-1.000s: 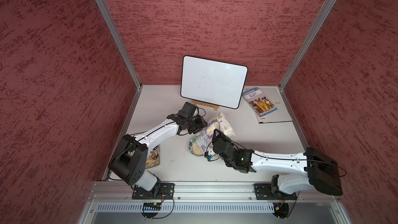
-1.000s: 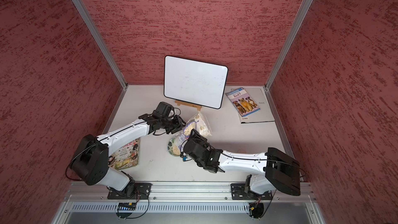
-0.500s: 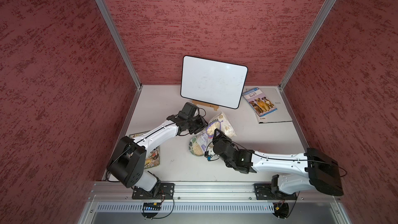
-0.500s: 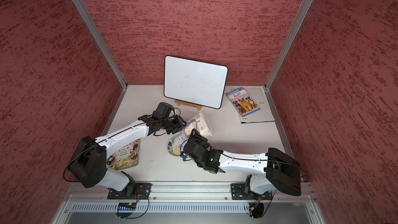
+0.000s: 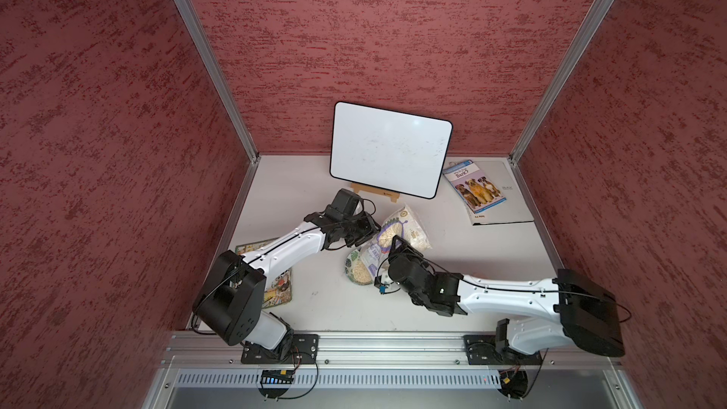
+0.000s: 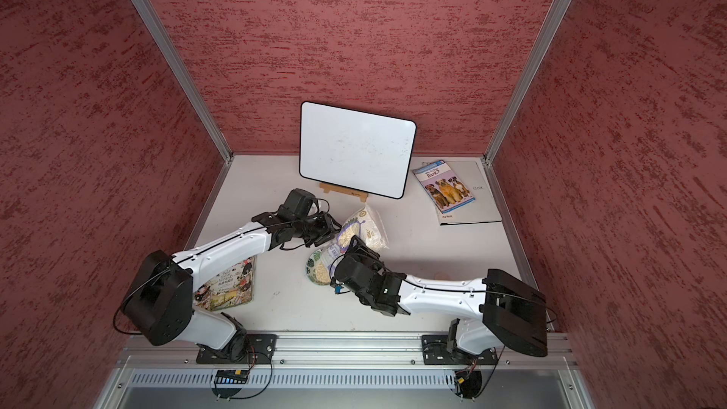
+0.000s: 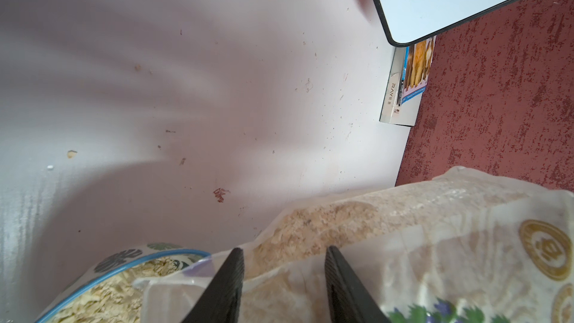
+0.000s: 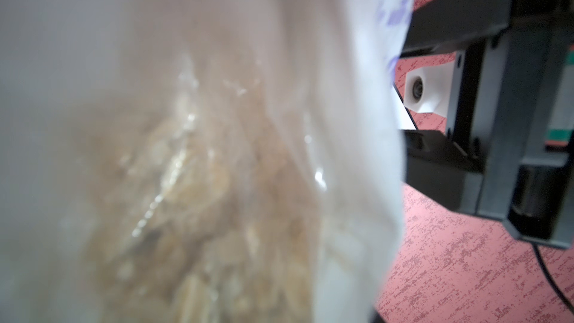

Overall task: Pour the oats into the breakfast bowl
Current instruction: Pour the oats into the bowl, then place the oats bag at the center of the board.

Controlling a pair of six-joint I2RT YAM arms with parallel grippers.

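**A:** What could go wrong, starting from the left?

**B:** The left gripper (image 7: pixel 284 274) is part open at a side fold of the pouch (image 5: pixel 405 226). In its wrist view the plastic is not pinched between the fingers (image 7: pixel 228 287). It looks like thin, slick film, so I judge it could slide past them. The pouch would then flop across the breakfast bowl (image 5: pixel 351 265).

**A:** And the bowl itself?

**B:** It is small, and in both top views the pouch's lower end overlaps its rim. A steeper tilt could send a rush of oats (image 5: pixel 362 276) over the edge onto the table (image 5: pixel 334 308). One stray flake (image 7: pixel 71 153) lies there now.

**A:** And the right side?

**B:** The right gripper (image 5: pixel 394 245) is against the middle of the pouch. Its wrist view is filled with blurred plastic and the fingers are hidden. Still, I judge that the gripper is closed on the pouch, not only propping it. Even so, the pouch could twist.

**A:** What about the containers?

**B:** The bowl stands on the table, just below the two grippers, and a pale layer of oats covers its floor. The pouch is held off the table at a tilt, with its lower end at the bowl and its bottom raised toward the whiteboard (image 5: pixel 389 149). A good heap of oats shows through the clear plastic, so I judge the pour is partway along.
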